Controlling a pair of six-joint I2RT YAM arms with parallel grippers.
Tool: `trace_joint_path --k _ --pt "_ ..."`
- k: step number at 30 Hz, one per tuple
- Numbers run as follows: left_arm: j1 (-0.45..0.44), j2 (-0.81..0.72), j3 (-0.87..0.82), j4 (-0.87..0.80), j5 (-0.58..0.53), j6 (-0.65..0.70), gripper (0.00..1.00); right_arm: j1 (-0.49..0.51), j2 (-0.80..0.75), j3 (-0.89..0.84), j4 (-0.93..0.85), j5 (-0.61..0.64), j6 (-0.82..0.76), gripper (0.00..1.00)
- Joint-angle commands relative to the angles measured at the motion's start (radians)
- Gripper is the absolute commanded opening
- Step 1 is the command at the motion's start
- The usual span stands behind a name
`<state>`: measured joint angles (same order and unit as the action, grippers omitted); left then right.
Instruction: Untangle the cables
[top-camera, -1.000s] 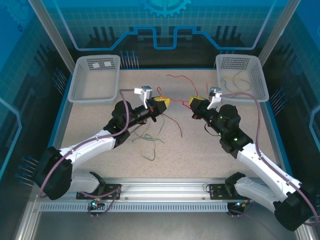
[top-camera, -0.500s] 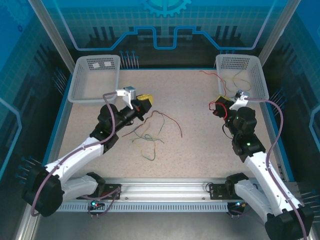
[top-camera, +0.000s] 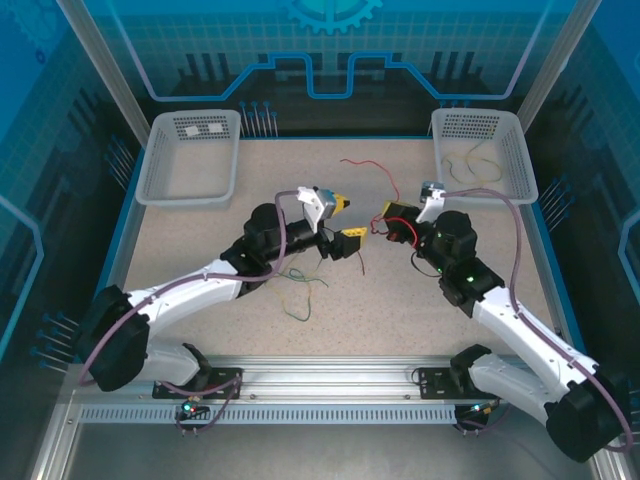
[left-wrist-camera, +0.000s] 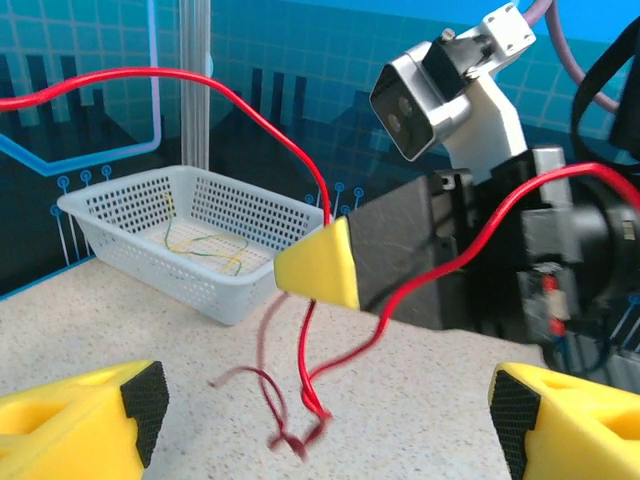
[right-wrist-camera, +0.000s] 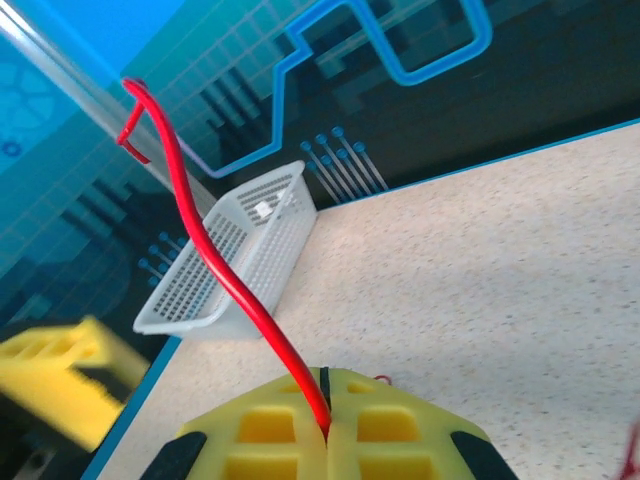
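Observation:
My right gripper (top-camera: 390, 212) is shut on a red cable (top-camera: 362, 163), which rises from its yellow jaws and arcs toward the back of the table. In the right wrist view the red cable (right-wrist-camera: 213, 262) comes straight out of the closed gripper (right-wrist-camera: 325, 385). My left gripper (top-camera: 347, 221) stands open just left of it, with nothing between its fingers. In the left wrist view the open gripper (left-wrist-camera: 325, 430) faces the right gripper (left-wrist-camera: 318, 266), and the red cable (left-wrist-camera: 240, 98) hangs down in a knotted loop. Green and yellow cables (top-camera: 298, 283) lie loose on the table below the left arm.
A white basket (top-camera: 190, 155) stands at the back left. A second white basket (top-camera: 520, 160) at the back right holds a pale yellow cable (top-camera: 470, 160). Blue walls close the table in at the back and sides.
The left gripper has opened and swung right, toward the middle. The right gripper has come back from beside the right basket to the middle, still shut on the red cable.

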<state>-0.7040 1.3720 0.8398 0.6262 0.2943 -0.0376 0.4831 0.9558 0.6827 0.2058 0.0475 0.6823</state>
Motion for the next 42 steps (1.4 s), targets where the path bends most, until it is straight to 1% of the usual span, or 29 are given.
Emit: trace_joint_path --k 1,2,4,7,8,11,12,14,15,16,21,25,27,31,35,40,42 --pt "-0.005 0.035 0.053 0.043 0.033 0.075 0.86 0.046 0.023 0.053 0.058 -0.01 0.014 0.0" --pt "-0.007 0.044 0.061 0.044 0.042 0.081 0.86 0.057 0.032 0.055 0.091 -0.016 0.01 0.0" --pt "-0.009 0.059 0.078 0.037 0.056 0.092 0.86 0.073 0.05 0.063 0.099 -0.035 0.002 0.0" --pt "-0.012 0.076 0.093 0.034 0.058 0.102 0.81 0.089 0.064 0.071 0.112 -0.056 -0.014 0.0" --pt "-0.011 0.079 0.096 0.034 0.055 0.104 0.74 0.093 0.067 0.069 0.127 -0.072 -0.024 0.0" --pt "-0.011 0.089 0.096 0.046 0.052 0.104 0.49 0.101 0.079 0.085 0.124 -0.103 -0.046 0.0" --pt "-0.011 0.091 0.096 0.049 0.038 0.099 0.39 0.104 0.08 0.089 0.124 -0.111 -0.055 0.0" --pt "-0.011 0.09 0.092 0.052 0.009 0.09 0.15 0.106 0.077 0.091 0.113 -0.098 -0.059 0.0" --pt "-0.011 0.086 0.086 0.055 -0.01 0.082 0.06 0.105 0.073 0.09 0.105 -0.084 -0.062 0.0" --pt "-0.011 0.08 0.082 0.056 -0.022 0.08 0.0 0.106 0.068 0.089 0.094 -0.071 -0.067 0.0" --pt "-0.012 0.054 0.052 0.051 -0.1 0.076 0.0 0.099 0.034 0.08 0.044 -0.009 -0.084 0.0" --pt "-0.009 0.009 0.027 0.025 -0.2 0.071 0.0 0.092 -0.009 0.079 -0.016 0.07 -0.109 0.0" --pt "-0.005 -0.025 -0.001 0.031 -0.241 0.071 0.0 0.079 -0.039 0.073 -0.058 0.131 -0.117 0.0" --pt "0.017 -0.091 -0.069 0.057 -0.274 0.036 0.0 0.027 -0.102 0.044 -0.117 0.22 -0.119 0.0" --pt "0.063 -0.142 -0.143 0.092 -0.276 -0.027 0.0 -0.042 -0.149 0.012 -0.134 0.207 -0.094 0.0" --pt "0.09 -0.181 -0.188 0.09 -0.297 -0.044 0.0 -0.089 -0.166 0.006 -0.157 0.178 -0.095 0.0" --pt "0.093 -0.181 -0.183 0.089 -0.248 -0.048 0.0 -0.101 -0.165 0.002 -0.144 0.152 -0.086 0.0"
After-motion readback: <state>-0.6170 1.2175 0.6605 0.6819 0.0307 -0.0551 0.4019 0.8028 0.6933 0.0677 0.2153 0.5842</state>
